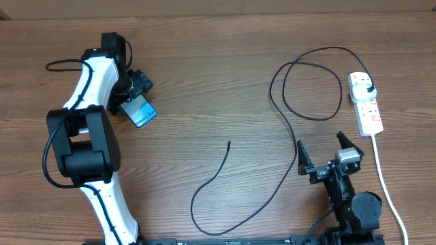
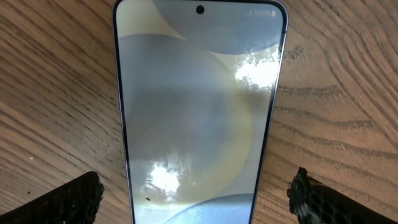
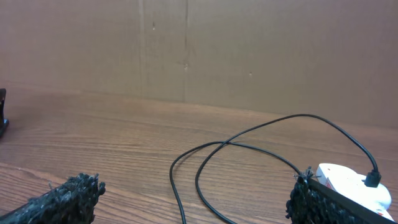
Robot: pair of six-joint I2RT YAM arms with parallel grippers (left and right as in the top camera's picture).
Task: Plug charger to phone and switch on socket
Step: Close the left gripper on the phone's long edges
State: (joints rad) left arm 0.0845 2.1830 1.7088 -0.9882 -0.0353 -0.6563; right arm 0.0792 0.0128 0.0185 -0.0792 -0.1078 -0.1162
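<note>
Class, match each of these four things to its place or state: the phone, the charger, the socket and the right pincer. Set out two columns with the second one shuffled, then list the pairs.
Column 1
1. phone
2. charger
3. socket
4. right pincer

Column 2
A. white, at the right side of the table
B. open, holding nothing
C. lying screen-up between the fingers of the left pincer
D. black, looping across the table, plugged into the socket

Pairs: 1-C, 2-D, 3-A, 4-B
</note>
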